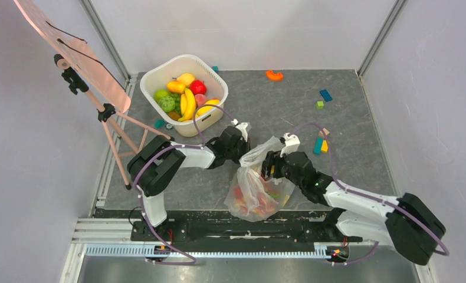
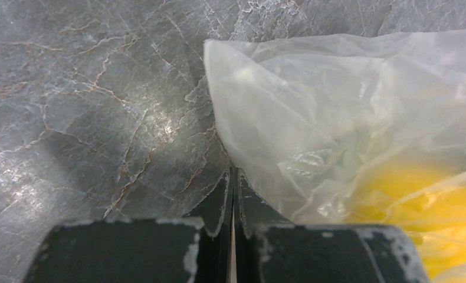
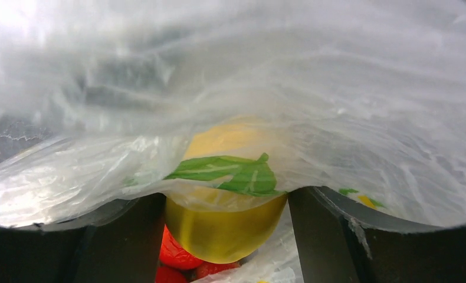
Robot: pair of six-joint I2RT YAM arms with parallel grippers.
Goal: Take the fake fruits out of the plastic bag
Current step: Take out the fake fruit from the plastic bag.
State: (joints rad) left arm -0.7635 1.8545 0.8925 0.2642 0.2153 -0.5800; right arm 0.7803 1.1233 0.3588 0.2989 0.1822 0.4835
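Observation:
The clear plastic bag [image 1: 255, 183] lies near the table's front edge with red, pink and yellow fake fruits [image 1: 259, 199] inside. My left gripper [image 1: 243, 148] is shut, pinching the bag's upper left edge; in the left wrist view its closed tips [image 2: 233, 172] meet the bag film [image 2: 337, 106]. My right gripper [image 1: 271, 167] is inside the bag's mouth. In the right wrist view, bag film [image 3: 278, 88] drapes over its fingers [image 3: 337, 230]. They close on either side of a round yellow fruit [image 3: 219, 230]. Red fruits [image 3: 174, 253] lie beneath it.
A white tub [image 1: 160, 73] at the back holds bananas, green, red and orange fruit. A pink board on a stand [image 1: 95, 76] is at the left. Small blocks [image 1: 325, 95] and an orange piece [image 1: 274, 75] lie at the back right; more blocks [image 1: 320, 144] sit by my right arm.

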